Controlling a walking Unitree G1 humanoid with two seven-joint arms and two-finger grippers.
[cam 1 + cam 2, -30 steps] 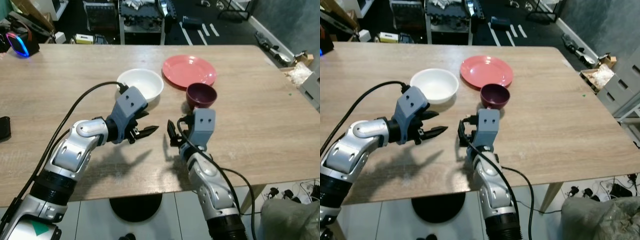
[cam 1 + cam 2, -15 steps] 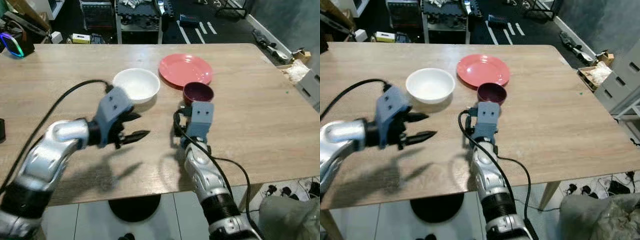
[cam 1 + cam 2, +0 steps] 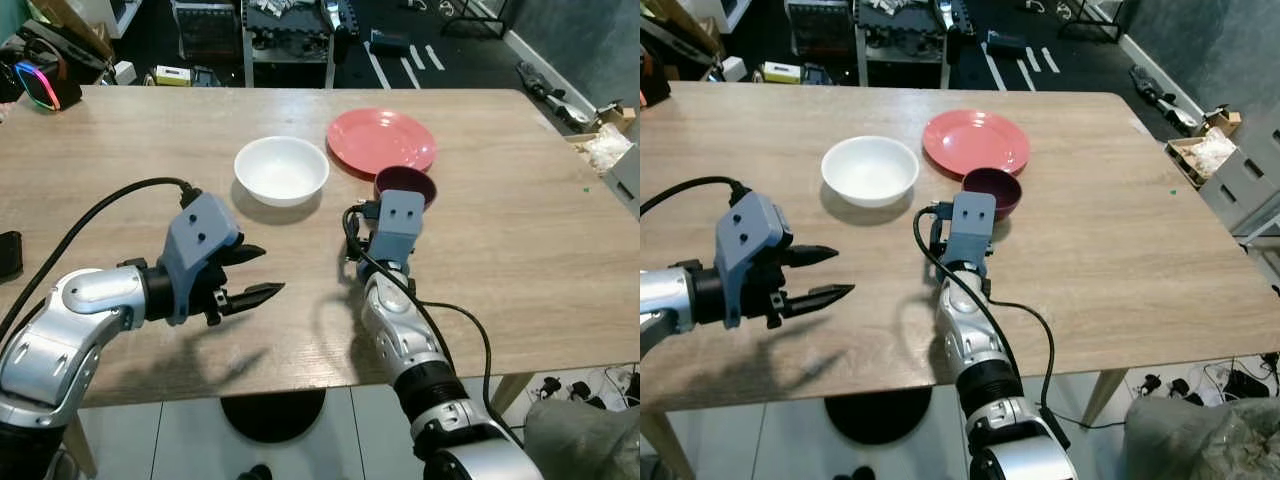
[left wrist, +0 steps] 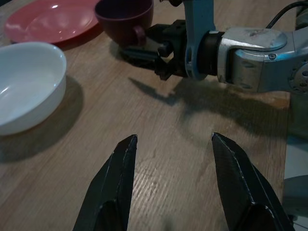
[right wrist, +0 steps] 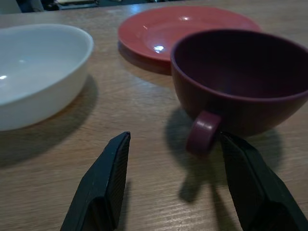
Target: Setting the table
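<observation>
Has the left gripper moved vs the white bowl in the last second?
Yes. The left gripper has pulled back toward the robot and leftward, away from the white bowl.

We counted three dishes on the pale wooden tabletop [image 3: 520, 240]: one round white ceramic bowl [image 3: 281, 170], one flat coral-red plate [image 3: 381, 142], and one dark maroon cup with a handle [image 3: 412, 184]. We also counted two black-fingered tools, left tool [image 3: 243, 275] and right tool [image 5: 173, 185].
</observation>
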